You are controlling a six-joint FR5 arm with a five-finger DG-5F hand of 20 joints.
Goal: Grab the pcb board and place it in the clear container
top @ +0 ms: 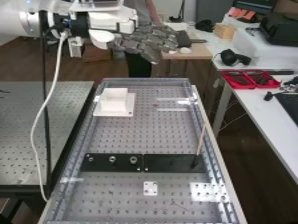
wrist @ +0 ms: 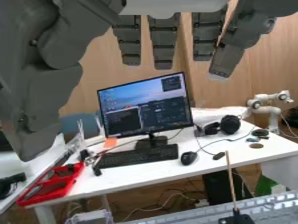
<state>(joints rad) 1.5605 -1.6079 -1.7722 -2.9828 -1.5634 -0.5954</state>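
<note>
High view: shows the dark grey mechanical hand [top: 142,42] released, raised above the perforated metal bench [top: 120,204]; sets the small white holed plate [top: 150,188], possibly the pcb board, well below, nearer the camera. Wrist view: has dark grey fingers [wrist: 163,42] extended, gripping nothing.

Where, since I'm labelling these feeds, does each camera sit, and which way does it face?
High view: above the near end of the bench, looking down along it at a slant; the white arm enters from the upper left, with its dark grey hand.
Wrist view: on the arm's wrist, looking past its fingers towards a white desk with a monitor.
Shared: the hand, part of the bench and its thin upright stick.
</note>
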